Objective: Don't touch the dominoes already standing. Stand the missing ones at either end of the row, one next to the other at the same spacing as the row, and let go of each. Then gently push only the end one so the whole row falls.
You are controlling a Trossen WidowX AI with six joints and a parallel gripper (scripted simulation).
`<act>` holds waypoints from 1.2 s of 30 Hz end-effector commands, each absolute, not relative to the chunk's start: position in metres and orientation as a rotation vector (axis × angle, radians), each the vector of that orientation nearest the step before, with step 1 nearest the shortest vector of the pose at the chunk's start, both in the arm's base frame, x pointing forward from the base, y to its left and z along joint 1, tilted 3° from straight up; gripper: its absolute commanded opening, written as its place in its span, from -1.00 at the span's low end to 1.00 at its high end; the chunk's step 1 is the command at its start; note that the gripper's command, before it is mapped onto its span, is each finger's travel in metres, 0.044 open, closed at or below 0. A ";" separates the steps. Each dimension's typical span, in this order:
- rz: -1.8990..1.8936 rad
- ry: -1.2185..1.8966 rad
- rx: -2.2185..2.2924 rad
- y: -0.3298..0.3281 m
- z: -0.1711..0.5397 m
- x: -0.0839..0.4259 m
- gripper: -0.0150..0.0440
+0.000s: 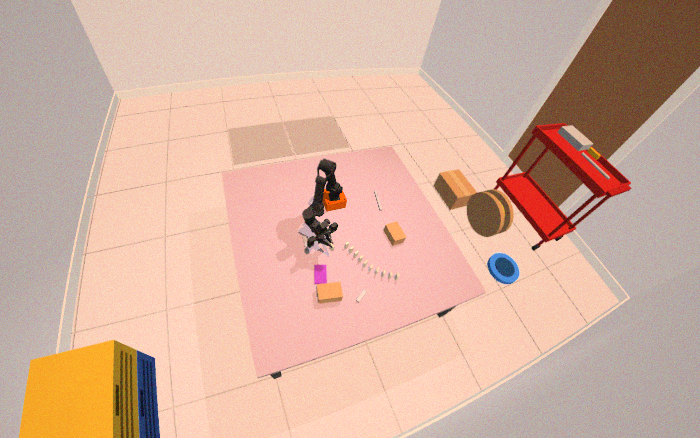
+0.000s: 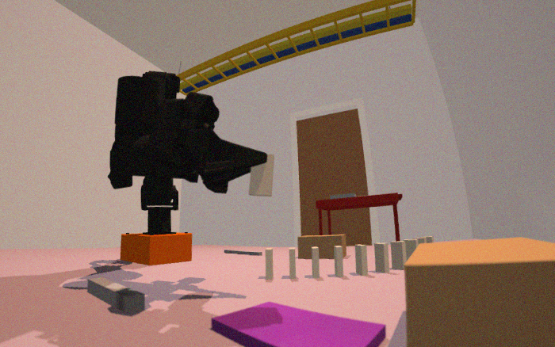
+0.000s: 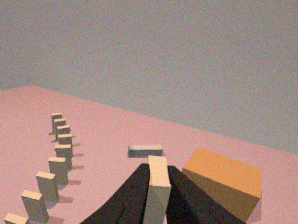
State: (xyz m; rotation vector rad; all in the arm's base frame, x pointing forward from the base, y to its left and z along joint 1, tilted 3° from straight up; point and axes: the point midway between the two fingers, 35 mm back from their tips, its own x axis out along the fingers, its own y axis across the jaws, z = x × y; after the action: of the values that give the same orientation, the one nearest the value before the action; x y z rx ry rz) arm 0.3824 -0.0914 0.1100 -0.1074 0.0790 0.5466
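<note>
The domino (image 2: 262, 177) (image 3: 159, 172) was clamped in the hand (image 1: 330, 243) (image 2: 262, 160) (image 3: 156, 171), raised above the bench (image 1: 283, 330) (image 2: 188, 265) (image 3: 110, 135) near the row's closer end. The row (image 1: 371, 267) (image 2: 338, 261) (image 3: 58, 171) stood upright. Placing and releasing this piece remained, as did the final push; a pale block (image 1: 360, 295) (image 3: 145, 151) lying apart was perhaps another missing domino.

Magenta slab (image 1: 320, 274) (image 2: 298, 325), orange base (image 1: 335, 200) (image 2: 171, 249), pink tabletop (image 1: 278, 320) (image 2: 229, 282) (image 3: 105, 125), cream dominoes (image 1: 363, 261) (image 2: 315, 261) (image 3: 47, 187) (plain-sided)

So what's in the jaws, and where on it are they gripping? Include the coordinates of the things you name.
A pale domino (image 2: 262, 180) (image 3: 158, 172), held near its upper end; the rest hangs below the jaws.
</note>
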 end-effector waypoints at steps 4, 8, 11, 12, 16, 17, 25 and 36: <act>0.551 0.084 -0.096 -0.090 0.108 0.380 -0.39; 0.551 0.084 -0.096 -0.090 0.108 0.380 -0.39; 0.550 0.083 -0.096 -0.091 0.101 0.382 -0.39; 0.550 0.083 -0.097 -0.091 0.098 0.383 -0.39; 0.550 0.083 -0.098 -0.093 0.086 0.386 -0.39; 0.550 0.083 -0.098 -0.093 0.083 0.386 -0.39; 0.548 0.083 -0.100 -0.095 0.058 0.390 -0.39; 0.547 0.081 -0.103 -0.094 0.023 0.391 -0.39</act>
State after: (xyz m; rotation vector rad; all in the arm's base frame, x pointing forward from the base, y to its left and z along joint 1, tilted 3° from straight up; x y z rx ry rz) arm 0.3891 -0.0928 0.0333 -0.1054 0.0811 0.5517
